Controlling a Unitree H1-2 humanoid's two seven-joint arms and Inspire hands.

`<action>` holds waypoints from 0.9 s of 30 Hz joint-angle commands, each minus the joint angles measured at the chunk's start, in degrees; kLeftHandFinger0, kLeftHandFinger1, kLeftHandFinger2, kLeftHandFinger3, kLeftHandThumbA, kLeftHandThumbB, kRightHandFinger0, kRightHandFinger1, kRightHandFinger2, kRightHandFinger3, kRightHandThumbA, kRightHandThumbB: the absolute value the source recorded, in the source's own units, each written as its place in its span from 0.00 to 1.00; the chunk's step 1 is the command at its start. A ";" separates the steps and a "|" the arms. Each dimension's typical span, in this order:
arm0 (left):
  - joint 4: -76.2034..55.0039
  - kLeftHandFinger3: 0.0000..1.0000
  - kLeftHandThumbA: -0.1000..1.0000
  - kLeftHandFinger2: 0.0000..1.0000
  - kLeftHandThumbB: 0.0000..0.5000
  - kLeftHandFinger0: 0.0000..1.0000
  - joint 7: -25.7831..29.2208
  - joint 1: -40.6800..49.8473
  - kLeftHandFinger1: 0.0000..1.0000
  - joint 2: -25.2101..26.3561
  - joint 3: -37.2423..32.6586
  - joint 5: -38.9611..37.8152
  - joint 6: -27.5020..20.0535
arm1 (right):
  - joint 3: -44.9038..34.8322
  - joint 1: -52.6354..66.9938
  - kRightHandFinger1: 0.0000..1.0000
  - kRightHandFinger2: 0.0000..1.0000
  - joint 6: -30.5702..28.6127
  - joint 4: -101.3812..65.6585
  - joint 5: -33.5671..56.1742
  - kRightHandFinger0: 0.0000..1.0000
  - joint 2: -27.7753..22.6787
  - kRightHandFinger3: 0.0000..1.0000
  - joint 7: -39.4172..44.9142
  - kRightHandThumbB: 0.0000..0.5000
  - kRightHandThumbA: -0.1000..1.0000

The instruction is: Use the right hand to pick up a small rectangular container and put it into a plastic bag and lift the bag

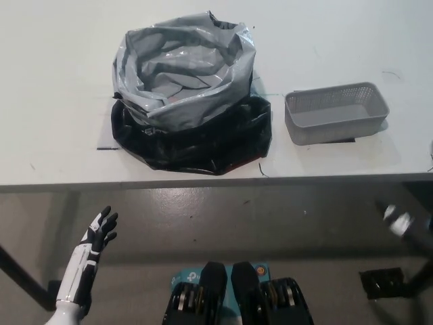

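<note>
A small grey rectangular mesh container (pixel 336 113) stands empty on the white table (pixel 54 101) at the right. The plastic bag (pixel 186 74), grey inside and black on the outside, sits open-mouthed at the table's middle with its rim rolled down. My white left hand (pixel 99 233) hangs below the table's front edge at the lower left, fingers apart, holding nothing. My right hand (pixel 400 221) shows only as a blurred shape at the far right, below the table edge and well short of the container.
The table's front edge (pixel 216 181) runs across the picture's middle, with grey floor (pixel 223 217) below it. A thin dark mark (pixel 107 147) lies on the table left of the bag.
</note>
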 commanded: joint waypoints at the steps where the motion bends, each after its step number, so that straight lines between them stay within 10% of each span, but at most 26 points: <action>1: -1.93 1.00 1.00 1.00 0.41 1.00 -0.73 -0.77 1.00 0.50 0.15 -0.70 -3.03 | 1.83 -15.84 1.00 1.00 19.08 -9.49 -6.37 1.00 -17.99 1.00 16.59 0.81 1.00; 9: -1.21 1.00 1.00 1.00 0.45 1.00 -0.54 -1.00 1.00 0.48 -0.12 0.14 -3.20 | 18.40 -46.27 1.00 1.00 31.85 6.16 -9.10 1.00 -28.36 1.00 37.34 0.95 1.00; 27: -1.30 1.00 1.00 1.00 0.47 1.00 -0.94 -2.37 1.00 0.98 -0.66 0.92 -2.84 | 42.49 -71.38 1.00 1.00 28.01 44.19 -17.35 1.00 -19.67 1.00 54.77 1.00 0.95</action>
